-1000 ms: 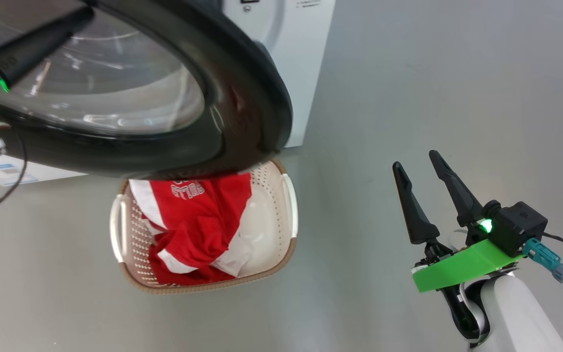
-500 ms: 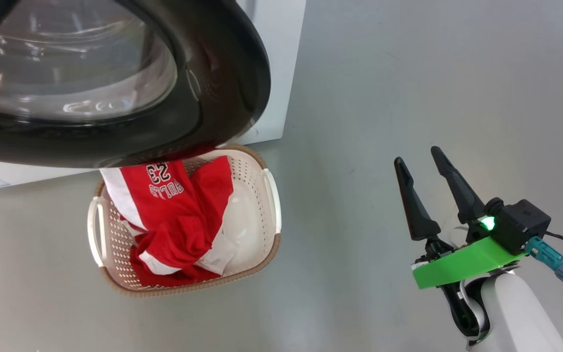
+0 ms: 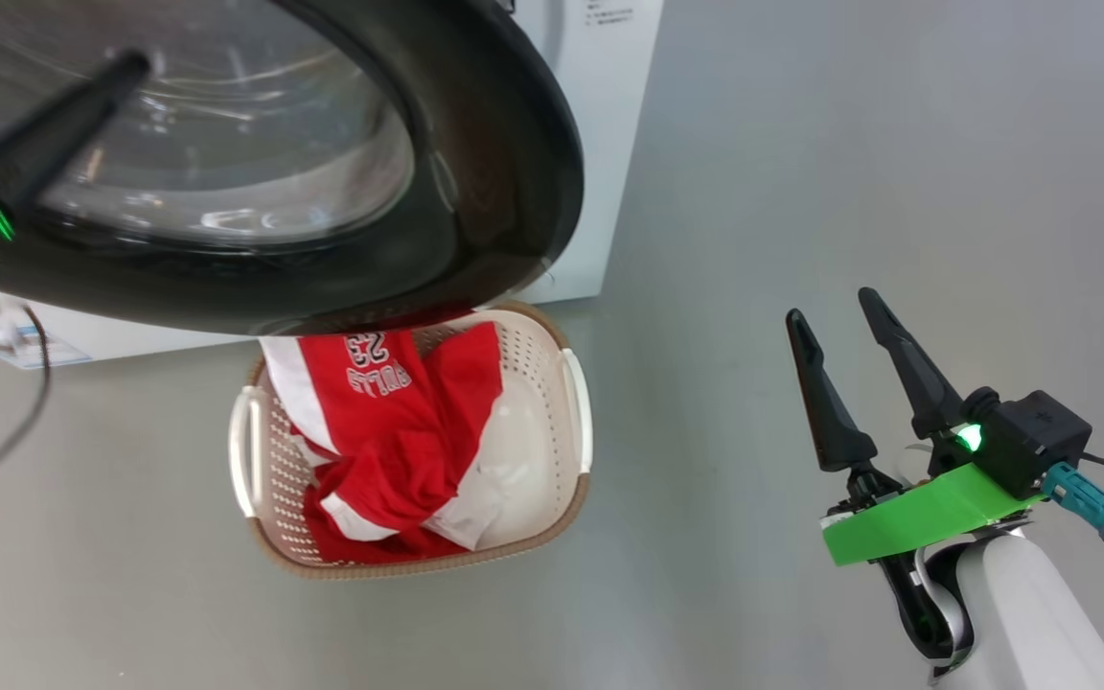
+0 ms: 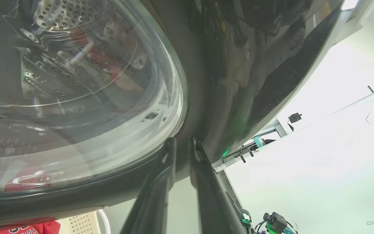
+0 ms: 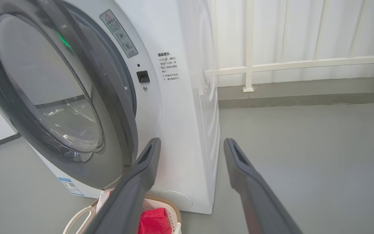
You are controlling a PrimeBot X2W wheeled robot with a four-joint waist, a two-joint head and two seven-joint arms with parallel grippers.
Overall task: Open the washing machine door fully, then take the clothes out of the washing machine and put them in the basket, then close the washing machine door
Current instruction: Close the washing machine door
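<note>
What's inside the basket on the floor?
Red clothes with white trim lie in the basket; one reads BULLS 23. Whatever is under them is covered, and the washer door hides the basket's far edge.

The washing machine door [image 3: 494,192], cut off at ten o'clock, hides the basket's [image 3: 579,494] twelve-o'clock rim; the blue label [image 3: 25,353] seems blurred.

floor [image 3: 801,192]: smooth grey, matt. directly on it: white washing machine [image 3: 600,144], standing; cream basket [image 3: 437,567], upright, just in front of the machine's base.
</note>
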